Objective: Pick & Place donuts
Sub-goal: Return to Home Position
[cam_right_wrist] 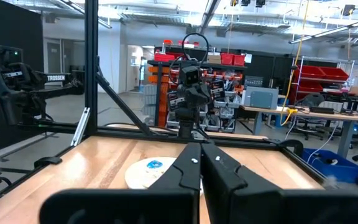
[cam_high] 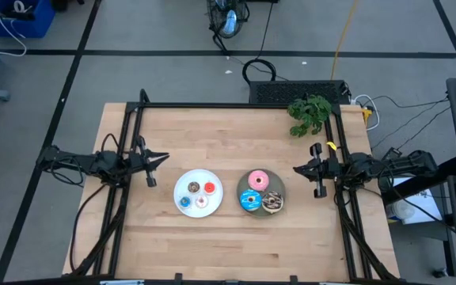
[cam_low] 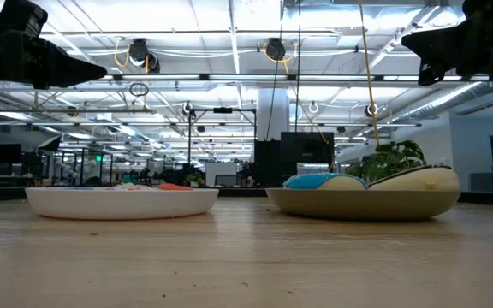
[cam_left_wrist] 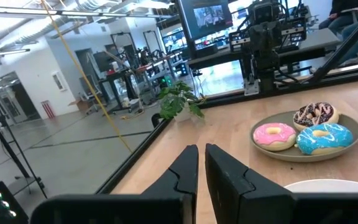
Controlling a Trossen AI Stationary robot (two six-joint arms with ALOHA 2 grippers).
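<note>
- Okay, white plate (cam_high: 178,188) is sitting left of centre on the wooden tabletop (cam_high: 212,245), carrying four tiny ones: tiny blue donut (cam_high: 184,201) and cream donut (cam_high: 202,202) are lying on its near side, brown donut (cam_high: 193,188) and red donut (cam_high: 210,188) are lying just behind them.
- Just right of it, not touching, grey plate (cam_high: 280,188) is carrying the three larger ones: blue sprinkled donut (cam_high: 251,199) and chocolate sprinkled donut (cam_high: 272,202) are lying nearer, pink donut (cam_high: 257,180) is lying at the far side, all three crowding together.
- A bit farther back, left gripper (cam_high: 163,157) is hanging high over the tabletop, left of the white plate and pointing toward it, fingers nearly closed and gripping nothing.
- Opposite it, right gripper (cam_high: 297,169) is hanging right of the grey plate and pointing toward it, fingers meeting at the tips, also gripping nothing.
- Farther on, green plant (cam_high: 309,113) is sitting at the far right of the tabletop, by the black frame (cam_high: 236,105) running along the far edge.
</note>
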